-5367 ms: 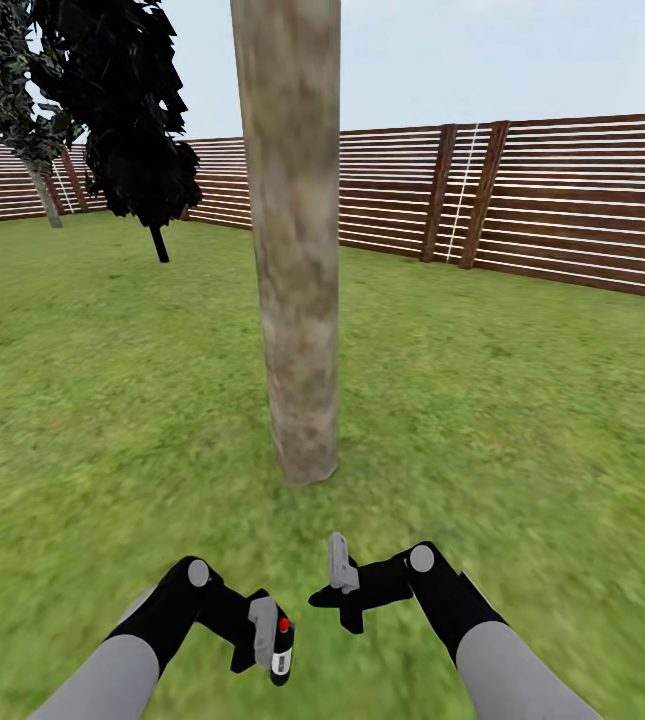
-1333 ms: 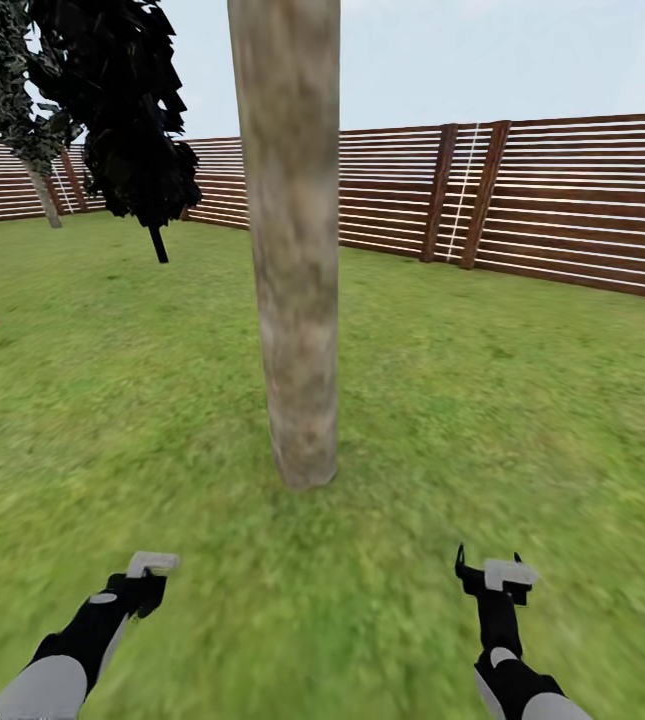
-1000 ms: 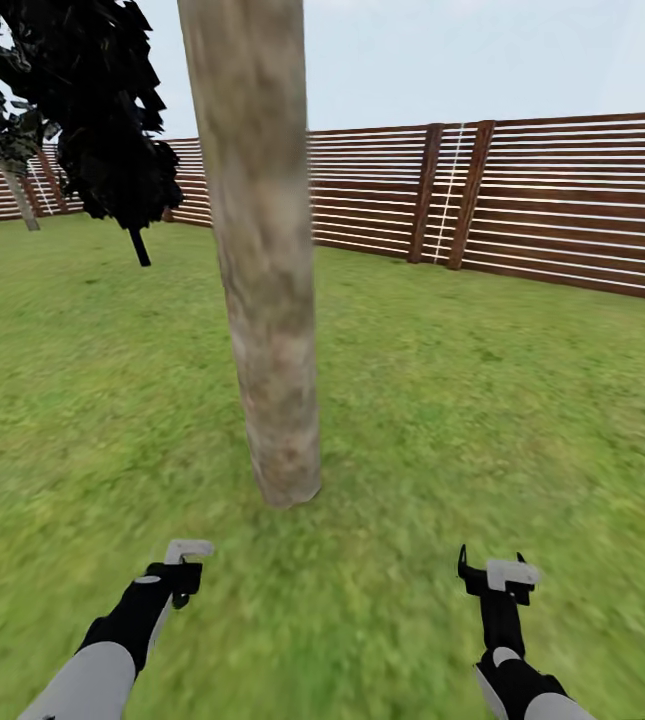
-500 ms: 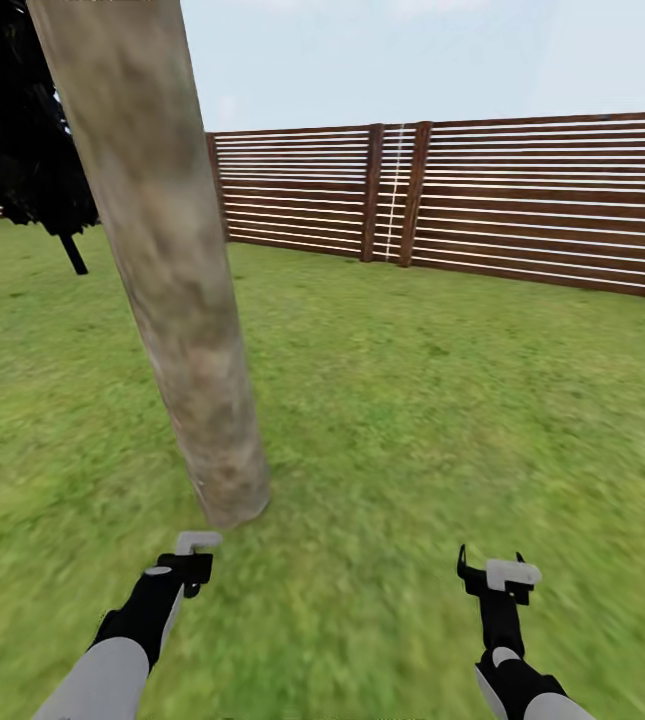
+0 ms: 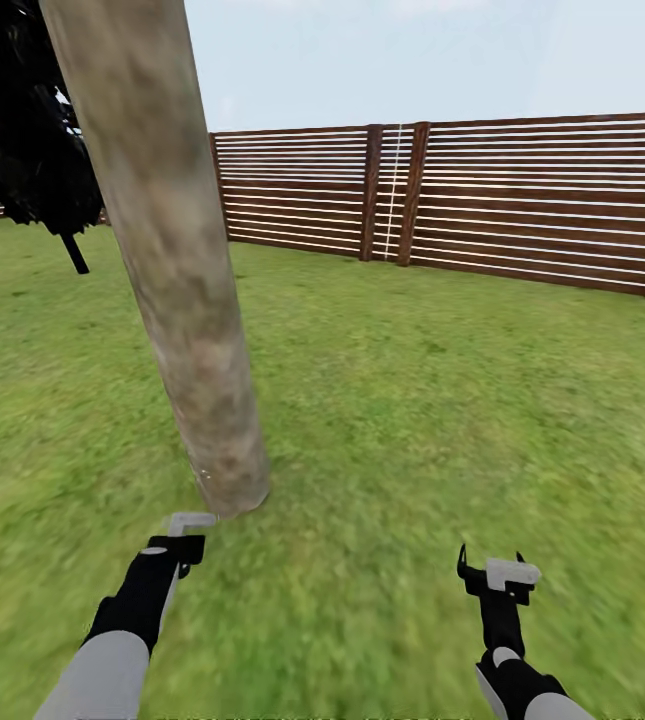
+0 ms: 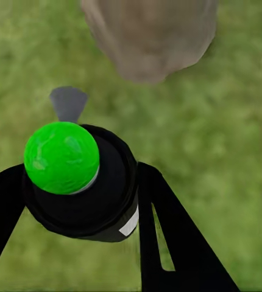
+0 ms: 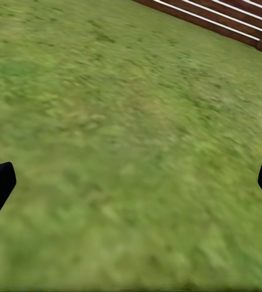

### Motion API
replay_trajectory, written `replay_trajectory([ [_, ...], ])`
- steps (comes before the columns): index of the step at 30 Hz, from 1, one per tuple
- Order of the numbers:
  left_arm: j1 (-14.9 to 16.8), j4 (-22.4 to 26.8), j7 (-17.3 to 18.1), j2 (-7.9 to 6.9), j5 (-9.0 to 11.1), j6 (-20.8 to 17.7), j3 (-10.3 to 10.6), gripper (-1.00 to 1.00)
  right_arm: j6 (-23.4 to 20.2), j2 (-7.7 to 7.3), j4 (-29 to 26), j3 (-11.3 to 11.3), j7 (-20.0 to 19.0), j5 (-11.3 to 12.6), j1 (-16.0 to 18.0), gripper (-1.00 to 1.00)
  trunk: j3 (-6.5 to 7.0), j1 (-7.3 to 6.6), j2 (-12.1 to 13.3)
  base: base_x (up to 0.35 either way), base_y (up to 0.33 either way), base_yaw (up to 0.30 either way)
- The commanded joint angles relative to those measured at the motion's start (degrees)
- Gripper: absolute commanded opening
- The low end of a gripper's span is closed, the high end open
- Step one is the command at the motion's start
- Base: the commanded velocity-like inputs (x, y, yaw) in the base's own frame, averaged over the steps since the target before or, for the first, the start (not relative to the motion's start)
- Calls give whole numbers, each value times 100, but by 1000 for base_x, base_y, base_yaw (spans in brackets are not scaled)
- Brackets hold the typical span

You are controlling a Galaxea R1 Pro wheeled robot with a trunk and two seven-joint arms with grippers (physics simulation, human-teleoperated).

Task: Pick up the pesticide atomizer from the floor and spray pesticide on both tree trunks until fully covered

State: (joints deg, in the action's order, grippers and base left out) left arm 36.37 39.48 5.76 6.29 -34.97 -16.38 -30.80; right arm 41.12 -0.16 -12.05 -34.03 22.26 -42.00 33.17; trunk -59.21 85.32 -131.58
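Just ahead of my left tool point(image 6: 76, 182), which is pinching the sprayer point(image 6: 79, 182), the upright trunk point(image 5: 177, 270) is standing on the lawn point(image 5: 442, 400); my right tool point(image 5: 497, 580) is hanging spread, farther off.

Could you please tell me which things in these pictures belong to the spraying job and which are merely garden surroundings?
Part of the job:
- tree trunk
- pesticide atomizer, gripped in the left tool

Just surroundings:
- lawn of the garden
- wooden fence
- black tree
- right tool, open and empty
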Motion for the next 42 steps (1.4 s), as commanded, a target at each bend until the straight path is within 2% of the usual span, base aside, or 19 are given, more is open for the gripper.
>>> replay_trajectory([
  [1,20,56,56,36,-74,-143,21,-100,12,-1,10,-24,36,-62,6,100,-5,-2,-2,-31,0,0],
  [4,70,186,116,121,-21,-692,221,-100,12,-5,9,-24,35,-63,6,100,-5,-2,-2,-9,0,0],
  [7,302,268,638,106,152,-920,267,-100,11,-62,13,-20,34,-63,6,100,-5,-2,-2,-1,0,0],
  [8,340,284,761,53,170,-1061,261,-100,11,-79,15,-18,33,-63,6,100,-5,-2,-2,0,0,0],
  [10,333,573,889,-374,191,-1329,246,-100,10,-95,18,-20,33,-63,6,100,-5,-2,-2,-8,0,0],
  [12,318,739,910,-518,193,-1370,260,-100,10,-97,18,-18,33,-63,6,100,-5,-2,-2,-196,37,0],
  [13,315,807,915,-500,187,-1379,276,-100,10,-98,18,-21,33,-63,6,100,-5,-2,-2,-302,59,0],
  [14,365,852,919,-271,192,-1385,291,-100,10,-105,18,-19,33,-63,6,100,-5,-2,-2,-83,9,0],
  [15,376,862,926,-192,192,-1387,310,-100,10,-106,18,-19,34,-63,6,100,-5,-2,-2,-42,4,0],
  [18,540,923,1327,-142,190,-1700,664,-100,10,-112,18,-23,33,-63,6,100,-5,-2,-2,-13,1,0],
  [19,715,974,1604,-285,179,-1997,740,-100,10,-122,18,-24,33,-63,6,100,-5,-2,-2,-2,0,0],
  [22,859,1151,1760,-739,188,-2175,770,-100,10,-171,15,-24,34,-63,6,100,-5,-2,-2,0,0,0],
  [25,861,1274,1777,-677,188,-2196,811,-100,10,-178,10,-22,35,-63,6,100,-5,-2,-2,-192,68,0],
  [26,868,1285,1779,-503,182,-2200,962,-100,10,-177,15,-22,35,-63,6,100,-5,-2,-2,-320,98,0],
  [28,875,1302,1779,-391,188,-2246,1233,-100,10,-177,18,-16,33,-63,6,100,-5,-2,-2,-157,38,0],
  [31,885,1554,1840,-660,223,-2355,1218,-100,10,-177,18,-16,33,-63,6,100,-5,-2,-2,-10,2,0],
  [34,905,1610,2254,-1005,400,-2509,1225,-100,10,-177,18,-16,33,-63,6,100,-5,-2,-2,-22,5,0],
  [39,945,1626,2372,-710,445,-2561,1355,-100,10,-177,17,-16,33,-63,6,100,-5,-2,-2,-294,45,0],
  [42,1105,1628,2383,-716,449,-2577,1365,-100,10,-177,18,-16,33,-63,6,100,-5,-2,-2,-285,3,0],
])
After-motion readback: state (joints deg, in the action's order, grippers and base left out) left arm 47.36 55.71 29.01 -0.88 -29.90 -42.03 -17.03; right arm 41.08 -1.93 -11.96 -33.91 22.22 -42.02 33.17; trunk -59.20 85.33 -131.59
